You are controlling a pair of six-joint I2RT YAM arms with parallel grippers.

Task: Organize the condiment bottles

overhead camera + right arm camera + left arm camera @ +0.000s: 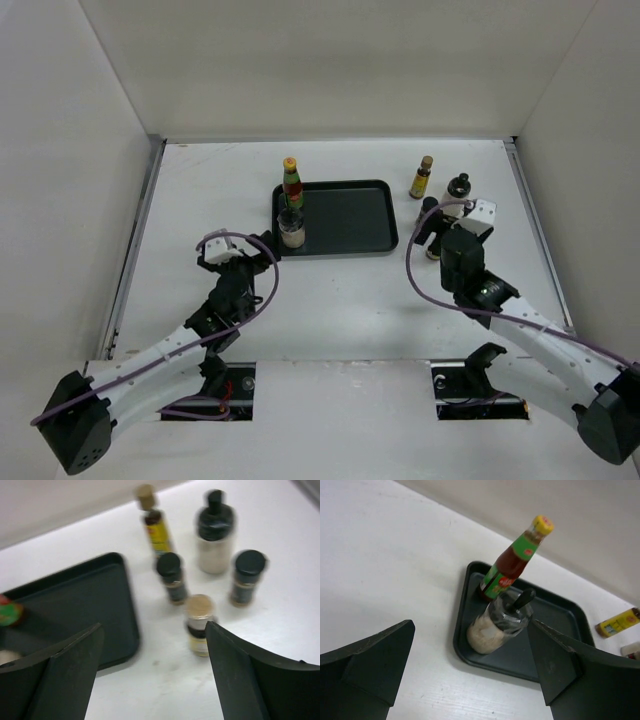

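You're looking at a red bottle (507,571) showing a green neck and yellow cap, against a black tray (559,617) and white table (390,555).

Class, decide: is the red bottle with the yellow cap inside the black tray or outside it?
Inside: the red bottle stands upright, its base within the rim of the tray, beside the whitish jar.

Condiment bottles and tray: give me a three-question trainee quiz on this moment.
1. True or false: the red sauce bottle stands on the black tray.
2. In the right wrist view, how many condiment bottles stand on the table beside the tray? A three, B five, C seven.
3. Fill in: the left gripper and the right gripper are both ____.
Key: 1 true; 2 B; 3 open.
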